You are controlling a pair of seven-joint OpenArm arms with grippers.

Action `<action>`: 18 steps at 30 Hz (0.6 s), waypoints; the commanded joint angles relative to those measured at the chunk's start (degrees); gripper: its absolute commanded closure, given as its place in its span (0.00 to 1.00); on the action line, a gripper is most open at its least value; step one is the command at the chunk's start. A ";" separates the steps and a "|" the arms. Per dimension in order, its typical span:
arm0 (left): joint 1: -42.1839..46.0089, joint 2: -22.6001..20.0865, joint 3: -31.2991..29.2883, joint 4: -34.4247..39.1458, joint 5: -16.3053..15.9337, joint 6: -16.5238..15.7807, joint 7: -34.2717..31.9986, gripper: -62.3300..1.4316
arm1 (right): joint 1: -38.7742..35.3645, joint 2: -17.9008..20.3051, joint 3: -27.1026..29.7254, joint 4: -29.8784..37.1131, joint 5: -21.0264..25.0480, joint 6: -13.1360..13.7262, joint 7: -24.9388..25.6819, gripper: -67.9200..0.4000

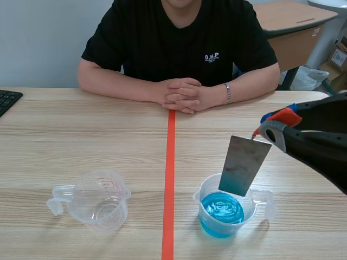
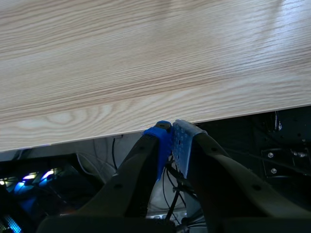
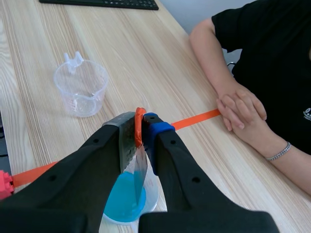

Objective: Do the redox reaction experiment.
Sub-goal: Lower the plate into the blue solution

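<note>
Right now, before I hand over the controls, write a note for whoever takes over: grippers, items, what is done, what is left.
Left gripper: shut on nothing, low by the table's edge.
Right gripper: shut on a red clip that holds the metal plate at its top edge. The plate hangs tilted, lower edge at the mouth of the cup of blue liquid; I cannot tell if it touches the liquid.
Empty clear cup: across the tape line.
Done: plate held at the cup.
Left: probably dipping it into the liquid.
</note>
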 commanded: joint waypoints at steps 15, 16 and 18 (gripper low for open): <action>-0.28 -0.04 0.20 0.57 -0.28 -3.87 0.98 0.91 | 8.96 0.44 -10.97 -11.87 -6.19 0.33 6.82 0.97; -0.28 -0.04 0.20 0.57 -0.28 -3.87 1.07 0.91 | 9.70 0.44 -11.74 -12.66 -6.75 0.33 7.04 0.97; -0.26 -0.04 0.20 0.57 -0.26 -3.87 1.42 0.91 | 11.39 0.44 -13.33 -14.43 -7.89 0.33 7.85 0.97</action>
